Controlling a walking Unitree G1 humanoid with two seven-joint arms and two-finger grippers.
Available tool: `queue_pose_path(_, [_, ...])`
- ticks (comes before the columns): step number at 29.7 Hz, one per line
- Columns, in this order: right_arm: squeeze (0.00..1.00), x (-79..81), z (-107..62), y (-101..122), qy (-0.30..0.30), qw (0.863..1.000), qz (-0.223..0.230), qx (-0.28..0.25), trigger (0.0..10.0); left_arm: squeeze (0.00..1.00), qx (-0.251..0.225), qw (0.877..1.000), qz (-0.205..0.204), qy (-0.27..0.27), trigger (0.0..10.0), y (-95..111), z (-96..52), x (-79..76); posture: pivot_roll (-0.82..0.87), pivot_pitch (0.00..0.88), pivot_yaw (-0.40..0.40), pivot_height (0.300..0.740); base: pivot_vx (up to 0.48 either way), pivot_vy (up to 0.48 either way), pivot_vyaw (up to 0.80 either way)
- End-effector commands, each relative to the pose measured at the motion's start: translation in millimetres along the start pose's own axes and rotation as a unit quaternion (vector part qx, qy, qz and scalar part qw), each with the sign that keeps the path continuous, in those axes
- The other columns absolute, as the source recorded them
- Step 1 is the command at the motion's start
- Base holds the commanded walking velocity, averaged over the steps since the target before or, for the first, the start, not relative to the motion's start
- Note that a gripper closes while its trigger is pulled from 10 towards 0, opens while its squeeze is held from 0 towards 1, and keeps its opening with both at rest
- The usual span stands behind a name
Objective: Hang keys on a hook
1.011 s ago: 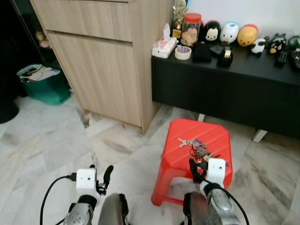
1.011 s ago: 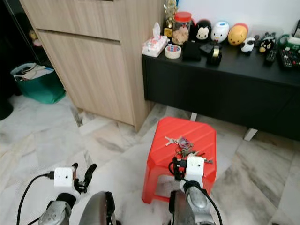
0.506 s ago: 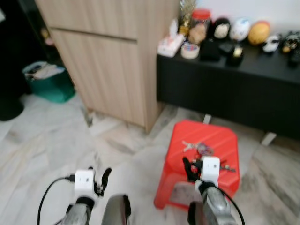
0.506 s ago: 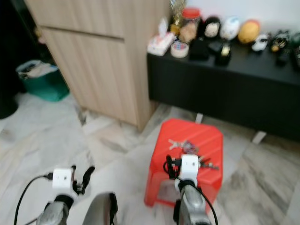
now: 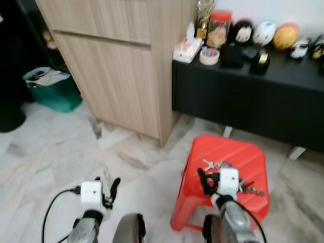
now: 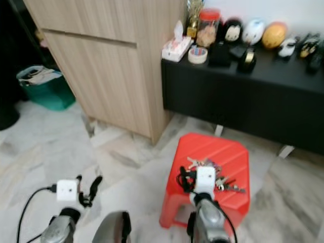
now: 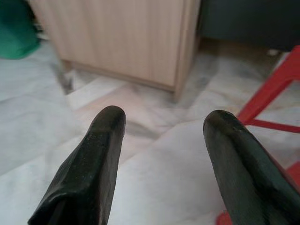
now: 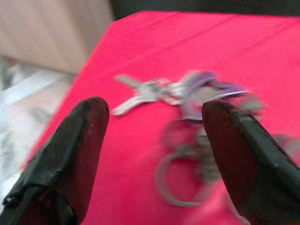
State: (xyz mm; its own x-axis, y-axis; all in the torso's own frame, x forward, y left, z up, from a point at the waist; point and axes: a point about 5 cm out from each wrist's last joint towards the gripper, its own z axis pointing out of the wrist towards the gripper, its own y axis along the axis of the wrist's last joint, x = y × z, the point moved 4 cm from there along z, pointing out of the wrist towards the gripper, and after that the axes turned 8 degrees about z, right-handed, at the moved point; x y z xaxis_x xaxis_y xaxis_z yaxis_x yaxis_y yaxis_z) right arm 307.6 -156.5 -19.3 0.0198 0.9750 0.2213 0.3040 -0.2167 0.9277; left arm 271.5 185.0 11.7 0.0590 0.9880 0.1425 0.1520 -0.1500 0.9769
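A tall light-wood cabinet (image 5: 126, 61) stands on a pale marble floor (image 5: 50, 152), its right side against a long black table (image 6: 243, 96). Along the table's top, from the corner by the cabinet outward, sit a tissue pack (image 5: 188, 48), a roll of tape (image 5: 209, 55), a red-lidded jar (image 5: 220, 30), a trophy (image 5: 204, 12), dark boxes and a row of round toy figures (image 5: 266, 33). A green bin (image 5: 50, 88) holding papers sits on the floor at the cabinet's far left, against a dark background.

In front of the table stands a red plastic stool (image 5: 228, 167). A bunch of keys (image 5: 217, 166) lies on the stool's seat, near its middle: silver keys pointing toward the cabinet side, a purple-headed key (image 8: 199, 82) beside them, and several metal rings (image 8: 180, 176) spreading toward the seat's near edge.

The right pincer (image 8: 154, 140) hovers low over the near edge of the seat with its two black fingers (image 8: 70, 145) spread wide, the keys lying just ahead of and between them, untouched. In the head views its white wrist block (image 6: 205, 177) covers part of the bunch.

The left pincer (image 7: 164, 154) hangs over the marble floor to the left of the stool, also wide open and holding nothing, aimed toward the foot of the cabinet, with a red stool leg (image 7: 269, 101) at one side of its view.
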Motion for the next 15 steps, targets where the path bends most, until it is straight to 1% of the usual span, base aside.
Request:
queue_pose_path(1, [0.0,5.8,-1.2,-4.6,0.005,1.0,0.012,0.005,10.0,0.0,0.009,1.0,0.008,0.005,10.0,-4.1,-3.4,6.2,0.05,0.1,0.026,0.582,0.0,0.0,0.0])
queue_pose_path(10, [0.0,3.2,-0.7,-4.7,-0.002,1.0,0.022,0.007,10.0,0.0,0.009,1.0,0.008,0.005,10.0,-4.4,-3.7,6.4,0.05,0.101,0.026,0.582,0.0,0.0,0.0])
queue_pose_path(15, [0.0,3.1,-0.4,-4.0,-0.002,1.0,0.022,0.006,10.0,0.0,0.009,1.0,0.008,0.003,10.0,-4.3,-3.7,6.0,0.05,0.101,0.026,0.582,0.261,0.0,0.0])
